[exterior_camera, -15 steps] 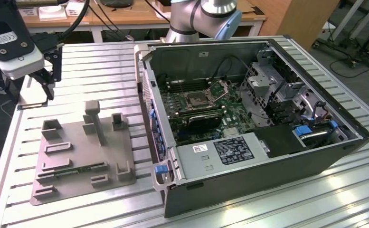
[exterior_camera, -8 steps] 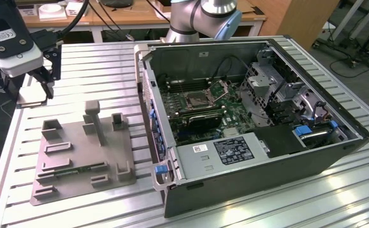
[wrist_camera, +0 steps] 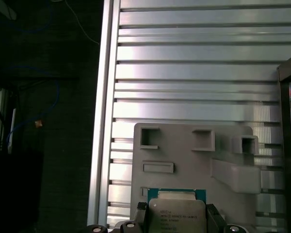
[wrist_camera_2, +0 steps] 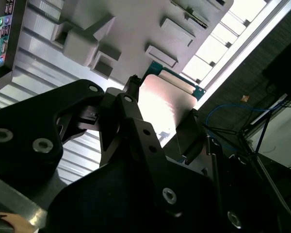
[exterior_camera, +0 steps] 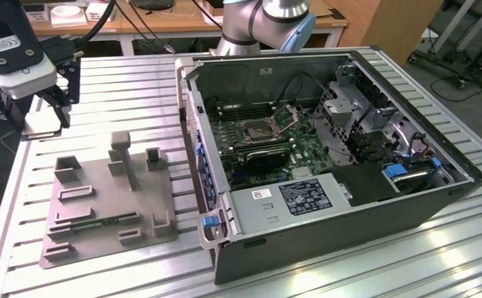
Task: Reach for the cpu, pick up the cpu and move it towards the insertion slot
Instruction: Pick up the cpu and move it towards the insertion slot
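**Cpu gripped over the bench**

My hand [exterior_camera: 40,113] is closed on the cpu [wrist_camera: 177,217], clamping two opposite edges. I see it held above the bench [exterior_camera: 124,81] near the grey fixture plate [exterior_camera: 100,186], well apart from the insertion slot [exterior_camera: 260,131] inside the open computer case [exterior_camera: 348,217].

Robotics lab, slatted aluminium table [exterior_camera: 348,267], opened computer case [exterior_camera: 340,233], cable-strewn desks [exterior_camera: 154,26] behind

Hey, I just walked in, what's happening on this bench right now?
The robot arm's gripper is shut on the cpu, pinching two opposite edges in the first wrist view. It hangs over the table by the grey fixture plate, on the exterior view's left. The insertion slot sits inside the open computer case further right, lid raised, and the cpu is well short of it.
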Controlling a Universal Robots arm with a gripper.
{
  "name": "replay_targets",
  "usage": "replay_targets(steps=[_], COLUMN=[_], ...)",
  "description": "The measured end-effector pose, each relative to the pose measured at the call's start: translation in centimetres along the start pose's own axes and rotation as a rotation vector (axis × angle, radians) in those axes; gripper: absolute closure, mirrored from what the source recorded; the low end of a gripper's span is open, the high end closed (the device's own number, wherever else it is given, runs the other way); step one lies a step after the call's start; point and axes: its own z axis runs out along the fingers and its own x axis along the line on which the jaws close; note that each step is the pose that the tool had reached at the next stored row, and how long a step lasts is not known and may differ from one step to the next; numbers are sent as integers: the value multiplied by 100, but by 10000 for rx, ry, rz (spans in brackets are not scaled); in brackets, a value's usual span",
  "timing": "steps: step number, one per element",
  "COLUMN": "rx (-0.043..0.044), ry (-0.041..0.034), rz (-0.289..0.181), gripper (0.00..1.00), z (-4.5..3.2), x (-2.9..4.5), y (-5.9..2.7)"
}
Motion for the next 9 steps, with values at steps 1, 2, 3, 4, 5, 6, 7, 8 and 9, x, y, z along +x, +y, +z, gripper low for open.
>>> replay_targets(steps=[1,2,3,4,5,6,7,8,9], rx=[-1,-2,-1,-1,-2,-2,-2,-2,-2], ry=[-1,-1,-1,-1,-2,-2,-2,-2,-2], rz=[1,2,1,2,1,2,2,3,3], gripper=[45,45,45,45,45,45,45,45,45], z=[1,1,1,1,1,1,2,2,2], x=[-7,-16,-29,-39,-48,-54,-57,-59,-59], y=[0,0,-1,0,-1,-1,-1,-1,-1])
